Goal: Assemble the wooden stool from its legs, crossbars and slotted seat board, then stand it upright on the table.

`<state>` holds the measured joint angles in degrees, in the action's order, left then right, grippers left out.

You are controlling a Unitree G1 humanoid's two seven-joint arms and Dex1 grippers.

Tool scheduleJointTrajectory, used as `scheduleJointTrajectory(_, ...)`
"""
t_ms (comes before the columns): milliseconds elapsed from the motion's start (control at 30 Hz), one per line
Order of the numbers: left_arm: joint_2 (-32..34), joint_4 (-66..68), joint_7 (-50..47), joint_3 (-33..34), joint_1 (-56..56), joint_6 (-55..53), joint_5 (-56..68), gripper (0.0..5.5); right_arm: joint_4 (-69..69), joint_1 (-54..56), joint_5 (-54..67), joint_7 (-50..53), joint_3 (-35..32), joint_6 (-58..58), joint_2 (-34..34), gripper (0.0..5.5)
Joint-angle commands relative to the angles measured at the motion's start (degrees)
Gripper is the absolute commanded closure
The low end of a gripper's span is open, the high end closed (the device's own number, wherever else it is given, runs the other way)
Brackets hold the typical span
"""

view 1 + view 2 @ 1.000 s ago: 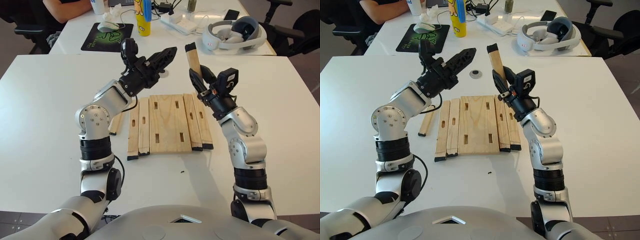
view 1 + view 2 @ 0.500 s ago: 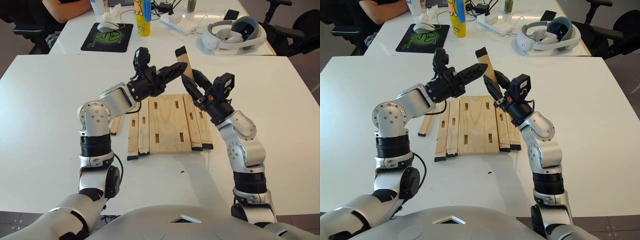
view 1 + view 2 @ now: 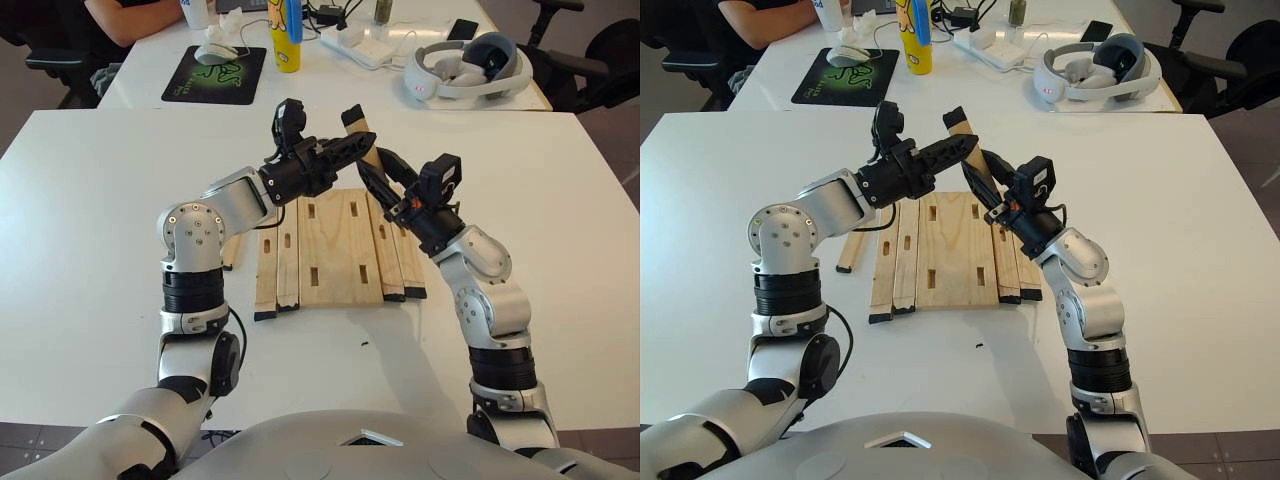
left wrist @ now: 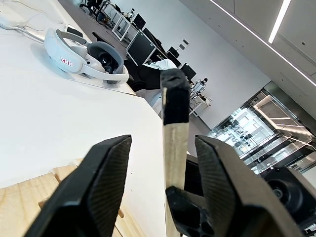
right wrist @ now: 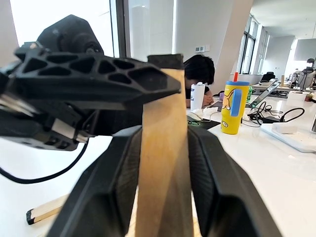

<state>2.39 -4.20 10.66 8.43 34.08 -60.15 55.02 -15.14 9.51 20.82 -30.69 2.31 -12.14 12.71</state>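
White tabletop (image 3: 90, 200) is seen beneath both arms, with the slotted seat board (image 3: 330, 245) lying flat at its middle and loose wooden bars (image 3: 275, 260) laid alongside it on either side. One leg (image 3: 962, 128), capped in black at its upper end, is held raised and tilted above the far edge of the board. It is gripped lower down by the right gripper (image 5: 163, 133), whose fingers (image 5: 210, 168) are pressed against its opposite sides. The left gripper (image 4: 162, 140) is placed near the capped end from the other side, its fingers (image 4: 111, 182) spread wide with the leg standing between them. A gap is seen on each side, narrower on one, so no contact is judged to be made there. The step in hand is judged to be a handover, or a shared regrasp, of the leg. For this to be done well, the left fingers should be centred on the bare wood just below the cap and squared to the leg's sides. They should be closed fully before the right grip is loosened. Otherwise the leg could be twisted out of line or dropped onto the board
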Motion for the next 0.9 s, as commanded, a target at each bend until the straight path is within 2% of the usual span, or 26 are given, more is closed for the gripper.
scheduleJointTrajectory(33, -0.06, 0.24, -0.31, -0.48, 0.48, -0.93, -0.39, 3.83, -0.45, -0.23, -0.06, -0.49, 0.14, 0.56, 0.53, 4.18)
scheduleJointTrajectory(333, 0.14, 0.39, 0.12, -0.56, 0.7, -0.37, -1.06, 5.04, 0.07, -0.36, -0.6, -0.05, 0.29, 0.62, 0.87, 4.18)
scheduleJointTrajectory(600, 1.06, -0.16, -0.12, -0.55, 1.21, 4.52, -5.79, 5.06, 1.12, -1.21, -1.44, 0.7, -0.02, 0.97, 1.0, 4.18)
scheduleJointTrajectory(633, 0.89, -0.57, -0.25, -0.48, 1.12, 5.2, -6.19, 5.06, 1.59, -1.17, -2.12, 1.1, -0.01, 1.11, 1.09, 3.81)
scheduleJointTrajectory(767, 0.16, -1.43, -0.63, 0.25, 1.21, 7.6, -6.98, 5.07, 3.83, -1.61, -5.25, 1.52, 0.95, 1.44, 2.4, 3.3)
scheduleJointTrajectory(900, 1.37, -1.91, -0.91, 0.99, 2.08, 9.11, -7.96, 5.07, 6.11, -3.42, -6.94, 1.47, 1.03, 2.85, 3.07, 3.25)
